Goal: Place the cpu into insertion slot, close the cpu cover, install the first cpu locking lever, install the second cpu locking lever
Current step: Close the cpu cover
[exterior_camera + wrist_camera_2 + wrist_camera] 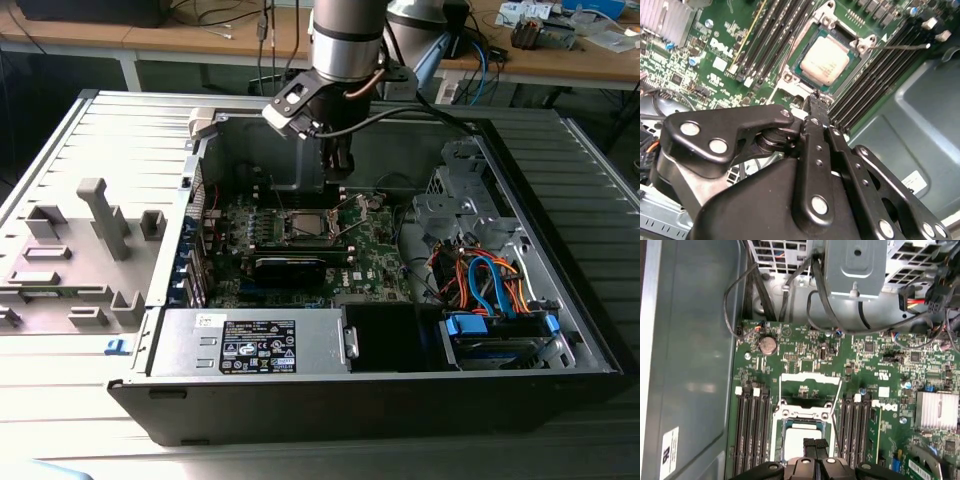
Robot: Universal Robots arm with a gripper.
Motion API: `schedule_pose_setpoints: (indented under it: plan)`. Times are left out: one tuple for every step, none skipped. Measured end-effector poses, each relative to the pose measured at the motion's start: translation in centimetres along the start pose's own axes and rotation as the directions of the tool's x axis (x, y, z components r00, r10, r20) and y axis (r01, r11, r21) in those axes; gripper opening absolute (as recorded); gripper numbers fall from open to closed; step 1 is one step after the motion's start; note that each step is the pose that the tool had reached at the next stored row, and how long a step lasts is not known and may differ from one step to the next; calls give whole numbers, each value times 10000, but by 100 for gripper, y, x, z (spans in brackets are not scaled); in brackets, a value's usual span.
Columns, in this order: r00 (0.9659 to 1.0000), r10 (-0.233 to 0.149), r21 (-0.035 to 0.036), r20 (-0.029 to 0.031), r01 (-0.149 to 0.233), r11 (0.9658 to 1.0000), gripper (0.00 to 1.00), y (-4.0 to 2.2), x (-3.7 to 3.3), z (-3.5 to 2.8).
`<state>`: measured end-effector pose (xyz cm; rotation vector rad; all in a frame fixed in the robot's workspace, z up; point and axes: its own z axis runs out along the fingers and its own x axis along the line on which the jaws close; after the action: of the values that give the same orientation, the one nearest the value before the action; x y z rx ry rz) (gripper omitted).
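Fingers [815, 131] pressed together, empty, tips near cpu [825, 60] seated in insertion slot [801, 64]

Exterior view: the light is diffuse and comes from above. Note that the ribbed grey table [50, 390] washes out pale toward the exterior view's left, while the green board [385, 255] sits dimmer, deep inside the case. Second wrist view: the cpu [825, 60] reflects brightly. First wrist view: the heatsink [936, 410] glares near white, and the case wall [695, 365] carries a soft sheen.
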<state>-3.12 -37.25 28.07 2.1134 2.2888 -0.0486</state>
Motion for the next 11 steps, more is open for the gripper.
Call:
schedule_pose_setpoints:
  plan:
    - [10000,0,7,-1,0,10000,11,20,-2,0]
    - [10000,1,12,0,-1,10000,11,40,-6,1]
    - [10000,0,16,0,0,10000,11,53,-8,1]
    - [10000,0,19,0,0,10000,11,66,-11,3]
    - [10000,-2,22,-2,2,10000,11,83,-12,4]
    - [10000,-9,29,-3,9,10000,11,109,-15,5]
    - [10000,-15,35,-1,15,10000,11,127,-17,5]
    - [10000,-23,41,-2,23,10000,11,147,-19,7]
    - [10000,-29,44,-2,29,10000,11,159,-20,8]
    - [10000,-47,53,-6,47,10000,11,192,-22,14]
    - [10000,-57,64,-5,57,10000,11,214,-24,18]
